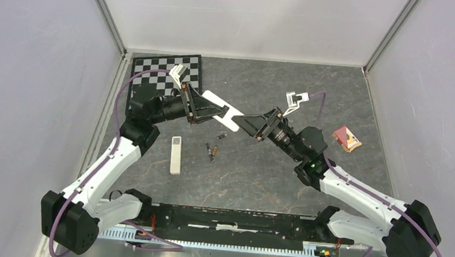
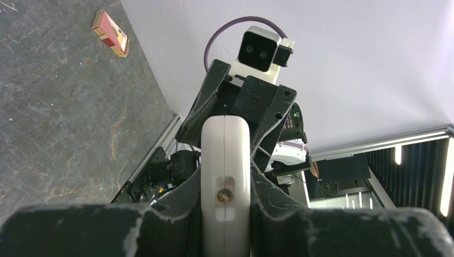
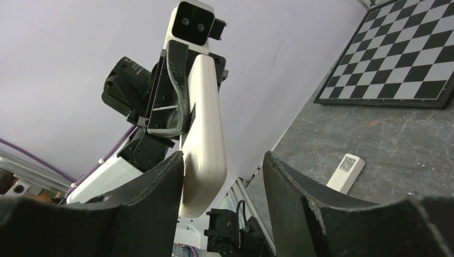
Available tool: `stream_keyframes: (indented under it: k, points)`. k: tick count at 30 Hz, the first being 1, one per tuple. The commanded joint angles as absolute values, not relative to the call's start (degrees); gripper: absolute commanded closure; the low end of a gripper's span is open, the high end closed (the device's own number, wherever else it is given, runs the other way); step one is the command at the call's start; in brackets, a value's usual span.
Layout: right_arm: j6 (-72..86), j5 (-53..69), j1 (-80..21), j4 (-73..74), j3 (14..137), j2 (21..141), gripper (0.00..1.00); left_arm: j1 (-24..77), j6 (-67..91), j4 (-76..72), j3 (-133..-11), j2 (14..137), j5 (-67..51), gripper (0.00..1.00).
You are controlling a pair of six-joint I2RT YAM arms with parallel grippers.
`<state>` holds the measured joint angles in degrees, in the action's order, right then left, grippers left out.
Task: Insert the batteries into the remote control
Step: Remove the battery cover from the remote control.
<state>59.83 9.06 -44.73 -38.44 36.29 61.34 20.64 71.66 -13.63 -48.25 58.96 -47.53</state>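
The long white bar-shaped remote control hangs in mid-air at the frame's centre, clamped in the black left gripper. The black right gripper straddles its free end with jaws apart, one finger seemingly touching it. It would be best to centre that end squarely before closing, with the left clamp firm. The several slim dark and gold batteries lie on the grey stone-patterned table just below.

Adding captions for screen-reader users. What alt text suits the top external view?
The left tool holds a white remote above the table, and the right tool is open around its other end. Several batteries, a slim white piece and a red-faced box lie below.
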Motion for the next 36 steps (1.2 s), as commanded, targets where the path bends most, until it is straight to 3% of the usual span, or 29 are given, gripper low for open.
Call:
stream_keyframes:
  k: [1,6,14,22,24,30,36]
  points:
    - [60.6,12.29,-43.91,-40.9,38.49,63.29,0.4,20.51,73.43,-16.94,-50.67,59.9,-48.26,0.98]
    - [61.44,13.5,-43.55,-42.52,38.5,65.02,0.43,20.3,73.31,-17.13,-51.11,60.12,-48.86,0.98]
    - [56.9,16.42,-42.09,-45.34,35.3,64.14,0.76,17.9,78.16,-21.41,-50.5,60.02,-51.08,0.98]
    - [55.05,22.99,-39.56,-51.74,33.63,63.69,0.8,16.17,84.23,-28.19,-48.87,59.66,-50.88,0.98]
    - [56.19,22.76,-39.38,-52.24,33.72,63.94,0.77,16.17,84.65,-29.36,-48.43,59.57,-50.44,0.98]
    - [63.14,20.47,-39.38,-52.07,36.02,68.43,0.5,16.17,78.71,-24.96,-47.75,59.72,-48.12,0.98]
    - [66.78,20.12,-39.37,-51.81,38.82,72.39,0.41,16.17,72.2,-19.5,-47.0,60.67,-46.49,0.98]
